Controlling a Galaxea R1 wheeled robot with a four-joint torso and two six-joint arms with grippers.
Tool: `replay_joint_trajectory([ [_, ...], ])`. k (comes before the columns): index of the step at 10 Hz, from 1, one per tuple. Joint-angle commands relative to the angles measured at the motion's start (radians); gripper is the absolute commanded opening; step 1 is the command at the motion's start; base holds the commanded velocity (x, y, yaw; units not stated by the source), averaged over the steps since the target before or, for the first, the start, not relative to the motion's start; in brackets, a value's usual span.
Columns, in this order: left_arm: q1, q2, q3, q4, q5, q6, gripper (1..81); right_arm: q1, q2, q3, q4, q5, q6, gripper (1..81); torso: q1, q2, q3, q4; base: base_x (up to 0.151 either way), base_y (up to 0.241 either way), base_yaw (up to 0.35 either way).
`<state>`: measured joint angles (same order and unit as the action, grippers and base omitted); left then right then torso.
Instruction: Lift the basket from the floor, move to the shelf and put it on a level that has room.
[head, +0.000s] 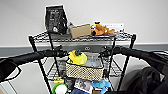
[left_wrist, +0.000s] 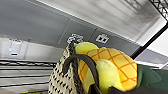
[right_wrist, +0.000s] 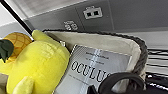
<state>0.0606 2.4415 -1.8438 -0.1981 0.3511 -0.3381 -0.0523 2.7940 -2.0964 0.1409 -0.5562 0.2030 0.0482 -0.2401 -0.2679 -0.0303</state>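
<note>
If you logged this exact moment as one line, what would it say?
basket: between both arms at shelf front | inside: yellow pineapple plush, Oculus box | top tier: black bag, cardboard box, orange plush

A pale off-white wall (head: 22, 22) runs behind everything, lit evenly. Partway up it sits a wide grey band (head: 15, 50) carrying white socket plates (right_wrist: 93, 12), with more pale wall below (head: 30, 80)

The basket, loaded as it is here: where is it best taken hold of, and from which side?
By the dark loop handles at its two short ends, one gripper coming in from each side. The basket is wide, soft-walled and filled with a yellow plush toy and a grey box, so an end-to-end hold should keep it level.
</note>
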Motion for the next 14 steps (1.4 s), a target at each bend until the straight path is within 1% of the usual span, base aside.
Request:
replay_joint_trajectory([
  [1, -0.186, 0.091, -0.114, 0.051, -0.121, 0.01, 1.0, 0.189, 0.061, -0.103, -0.035, 0.105, -0.027, 1.0, 0.0, 0.0, 0.0, 0.0, 0.0, 0.0, 0.0],
  [3, -0.179, 0.142, -0.201, 0.063, -0.156, 0.008, 1.0, 0.182, 0.093, -0.188, -0.035, 0.142, -0.028, 1.0, 0.0, 0.0, 0.0, 0.0, 0.0, 0.0, 0.0],
  [6, -0.181, 0.199, -0.305, 0.063, -0.161, 0.01, 1.0, 0.189, 0.129, -0.284, -0.035, 0.153, -0.03, 1.0, 0.0, 0.0, 0.0, 0.0, 0.0, 0.0, 0.0],
  [8, -0.184, 0.237, -0.389, 0.069, -0.161, 0.011, 1.0, 0.185, 0.167, -0.385, -0.037, 0.162, -0.033, 1.0, 0.001, 0.0, 0.0, 0.0, 0.0, 0.0, 0.0],
  [9, -0.186, 0.255, -0.42, 0.094, -0.161, 0.011, 1.0, 0.182, 0.181, -0.413, -0.04, 0.165, -0.036, 1.0, 0.001, 0.0, 0.0, 0.0, 0.0, 0.0, 0.0],
  [11, -0.169, 0.265, -0.44, 0.1, -0.161, 0.011, 1.0, 0.131, 0.192, -0.445, -0.043, 0.226, -0.034, 1.0, 0.001, 0.0, 0.0, 0.0, 0.0, 0.0, 0.0],
  [12, -0.15, 0.263, -0.442, 0.118, -0.164, 0.011, 1.0, 0.101, 0.193, -0.45, -0.043, 0.243, -0.036, 1.0, 0.001, 0.0, 0.0, 0.0, 0.0, 0.0, 0.0],
  [13, -0.138, 0.271, -0.445, 0.129, -0.181, 0.01, 1.0, 0.077, 0.195, -0.447, -0.053, 0.292, -0.036, 1.0, 0.001, 0.0, 0.0, 0.0, 0.0, 0.0, 0.0],
  [14, -0.13, 0.285, -0.451, 0.146, -0.192, 0.01, 1.0, 0.073, 0.204, -0.45, -0.09, 0.298, -0.034, 1.0, 0.0, 0.0, 0.0, 0.0, 0.0, 0.0, 0.0],
])
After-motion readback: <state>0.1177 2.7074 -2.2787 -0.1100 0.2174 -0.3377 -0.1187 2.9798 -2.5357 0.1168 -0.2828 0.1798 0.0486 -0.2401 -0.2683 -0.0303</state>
